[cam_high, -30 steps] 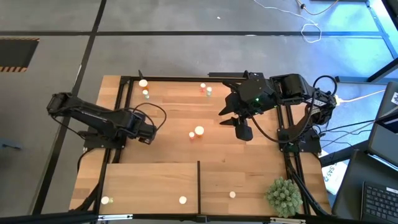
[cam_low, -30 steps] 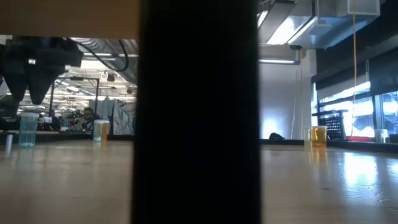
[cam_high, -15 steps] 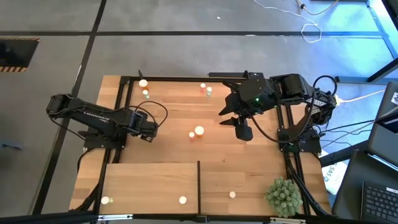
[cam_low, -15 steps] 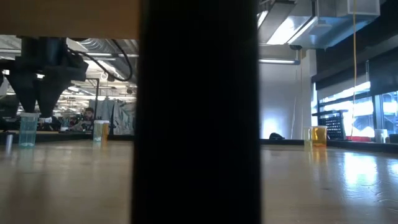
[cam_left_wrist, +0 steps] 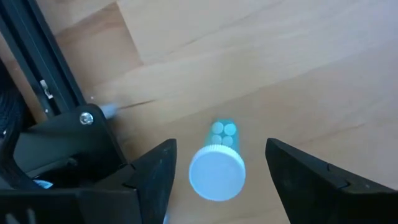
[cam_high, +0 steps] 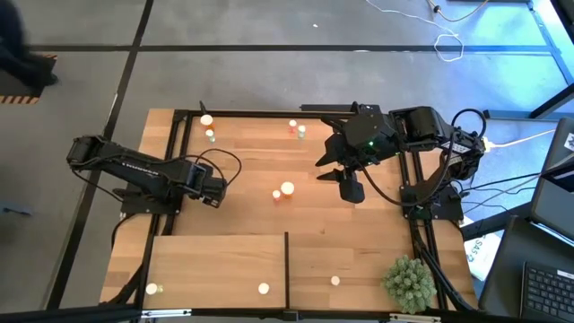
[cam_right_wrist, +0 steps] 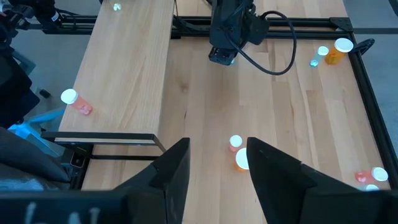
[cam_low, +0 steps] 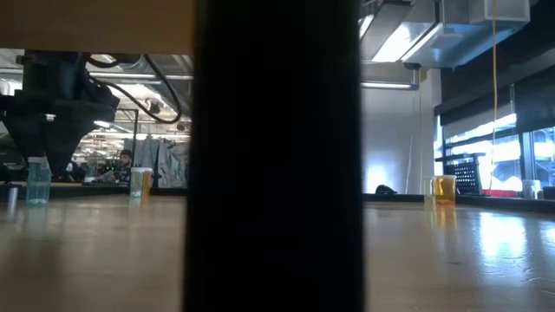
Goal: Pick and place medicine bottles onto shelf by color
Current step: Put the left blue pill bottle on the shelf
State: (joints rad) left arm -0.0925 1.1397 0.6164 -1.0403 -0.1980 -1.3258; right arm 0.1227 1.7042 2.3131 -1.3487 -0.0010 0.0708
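Note:
My left gripper (cam_left_wrist: pixel 221 171) points down near the table's left side (cam_high: pixel 213 193), open. A greenish-blue medicine bottle with a white cap (cam_left_wrist: pixel 217 168) stands upright on the tabletop between its fingers. A gap shows on each side of the cap. In the low view the gripper's dark body (cam_low: pixel 61 104) hangs right over this bottle (cam_low: pixel 38 180). My right gripper (cam_right_wrist: pixel 219 168) is open and empty, raised over the table's right middle (cam_high: pixel 352 188). Other bottles stand at the far edge (cam_high: pixel 206 119) and mid-table (cam_high: pixel 287 188). A few more stand on the pale shelf (cam_high: pixel 224 256).
The shelf's dark divider (cam_high: pixel 286 265) fills the middle of the low view (cam_low: pixel 276 156). A spiky green plant ball (cam_high: pixel 411 283) sits at the near right corner. A black frame rail (cam_left_wrist: pixel 53 81) runs close beside the left gripper. Two bottles stand between the arms.
My left gripper has sunk toward the greenish-blue bottle, staying open and pointing down. In the low view its body now hangs lower over the bottle. The bottle has not moved, and the right arm has kept still.

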